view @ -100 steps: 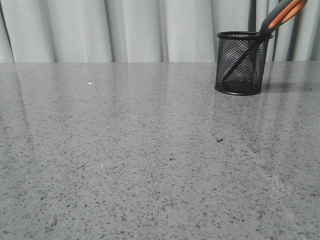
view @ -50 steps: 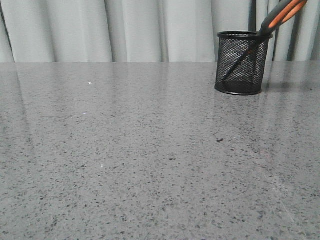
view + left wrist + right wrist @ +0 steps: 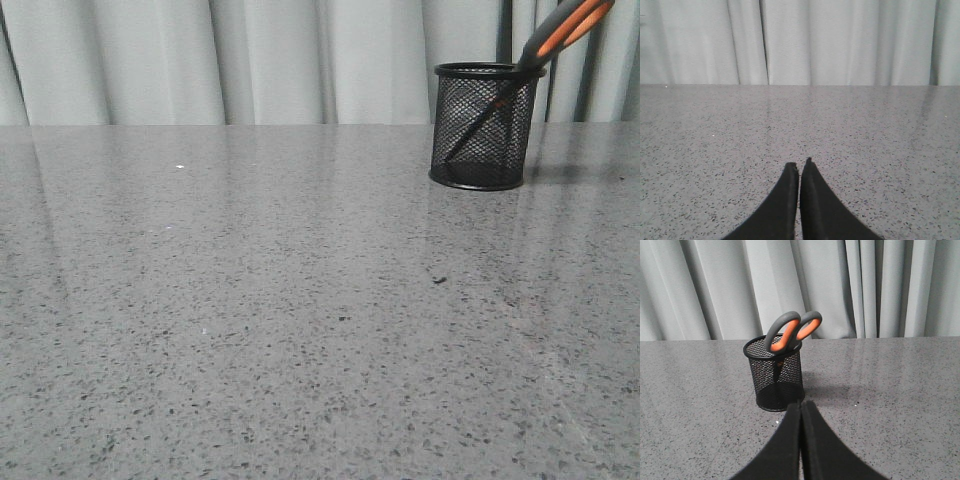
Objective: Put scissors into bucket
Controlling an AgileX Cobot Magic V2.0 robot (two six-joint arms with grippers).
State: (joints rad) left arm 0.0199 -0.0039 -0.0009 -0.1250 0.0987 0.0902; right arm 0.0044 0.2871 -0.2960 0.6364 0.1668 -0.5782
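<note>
wrist views: both end effectors (image 3: 799, 167) (image 3: 801, 404) clenched, empty; scissors (image 3: 790, 332) in bucket (image 3: 775, 377).

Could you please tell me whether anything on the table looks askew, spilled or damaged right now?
Nothing stands out. The bucket stands upright on the table, and the scissors sit blades-down inside it, handles leaning over the rim, which is normal for them. Both pincers, left and right, are shut and empty, apart from the bucket.

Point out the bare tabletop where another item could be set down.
Nearly all of the grey table is bare: everything left of and in front of the bucket. Only the far right corner is taken, where the bucket stands holding the scissors.
</note>
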